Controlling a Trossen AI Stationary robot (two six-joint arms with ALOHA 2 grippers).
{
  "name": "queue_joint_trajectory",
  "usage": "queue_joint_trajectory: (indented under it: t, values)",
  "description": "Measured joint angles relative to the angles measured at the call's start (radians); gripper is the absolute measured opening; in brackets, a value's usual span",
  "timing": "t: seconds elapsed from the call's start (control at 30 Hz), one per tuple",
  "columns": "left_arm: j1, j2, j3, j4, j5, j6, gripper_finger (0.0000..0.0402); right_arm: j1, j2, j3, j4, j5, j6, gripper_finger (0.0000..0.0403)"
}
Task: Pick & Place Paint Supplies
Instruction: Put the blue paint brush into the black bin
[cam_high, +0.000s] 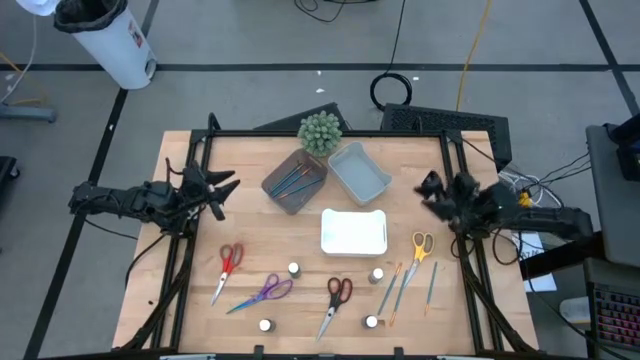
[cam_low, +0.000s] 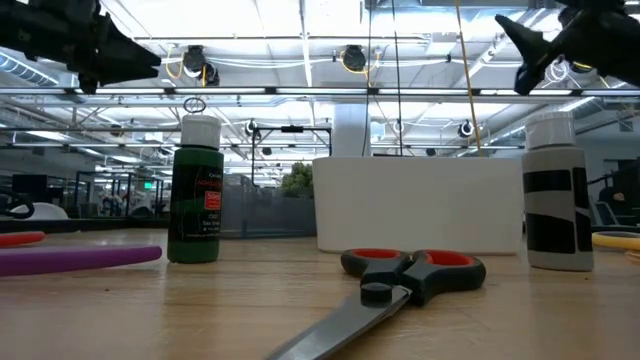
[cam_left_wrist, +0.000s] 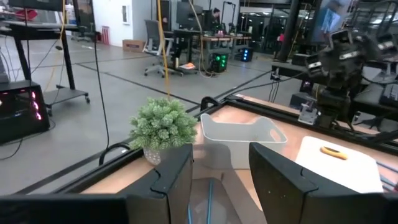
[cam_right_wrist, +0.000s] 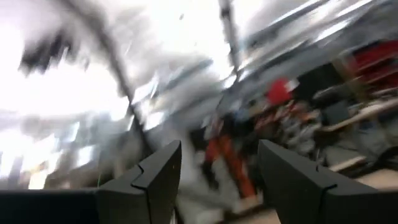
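Both grippers hover above the table, open, holding nothing. My left gripper (cam_high: 218, 190) (cam_left_wrist: 221, 180) is near the left edge, pointing at the brown tray (cam_high: 294, 181), which holds several brushes. My right gripper (cam_high: 428, 190) (cam_right_wrist: 217, 180) is near the right edge, above the yellow-handled scissors (cam_high: 421, 246). Flat on the wood lie red scissors (cam_high: 230, 262), purple scissors (cam_high: 266, 292), red-and-black scissors (cam_high: 337, 298) (cam_low: 410, 275) and loose brushes (cam_high: 398, 285). Several white-capped bottles stand upright, among them a green one (cam_low: 195, 190) and a black-and-white one (cam_low: 558, 195).
A green spiky plant (cam_high: 320, 132) (cam_left_wrist: 163, 124) stands at the far edge beside the pale blue-grey tray (cam_high: 372, 186) (cam_left_wrist: 242, 134). The white tray (cam_high: 353, 245) (cam_low: 420, 205) sits mid-table. Black frame rails run along the table's sides. Bare wood shows between the left gripper and the red scissors.
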Motion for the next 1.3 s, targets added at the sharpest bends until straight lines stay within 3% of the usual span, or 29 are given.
queue_joint_trajectory:
  t: [0.17, 0.27, 0.5, 0.67, 0.73, 0.87, 1.03, 1.3]
  values:
    - [0.000, 0.000, 0.000, 0.001, 0.002, -0.006, 0.0161, 0.185, 0.150, 0.194, -0.179, -0.202, -0.264, 0.0209]
    - [0.000, 0.000, 0.000, 0.001, 0.003, -0.006, 0.0161, 0.369, 0.258, 0.315, -0.422, -0.222, -0.346, 0.0204]
    - [0.000, 0.000, 0.000, 0.008, 0.003, -0.004, 0.0161, 0.848, 0.494, 0.539, -0.699, 0.021, -0.455, 0.0195]
    - [0.000, 0.000, 0.000, 0.008, 0.003, -0.002, 0.0161, 1.079, 0.642, 0.634, -0.973, 0.342, -0.293, 0.0195]
    - [0.000, 0.000, 0.000, 0.008, 0.003, -0.002, 0.0161, 1.131, 0.718, 0.647, -1.057, 0.408, -0.199, 0.0194]
    - [0.000, 0.000, 0.000, 0.009, 0.004, -0.002, 0.0161, 1.185, 0.885, 0.647, -1.092, 0.398, -0.094, 0.0194]
    - [0.000, 0.000, 0.000, 0.009, 0.004, -0.002, 0.0161, 1.204, 1.080, 0.647, -1.119, 0.346, -0.109, 0.0194]
    - [0.000, 0.000, 0.000, 0.009, 0.004, -0.002, 0.0161, 1.204, 1.252, 0.649, -1.063, 0.346, -0.186, 0.0194]
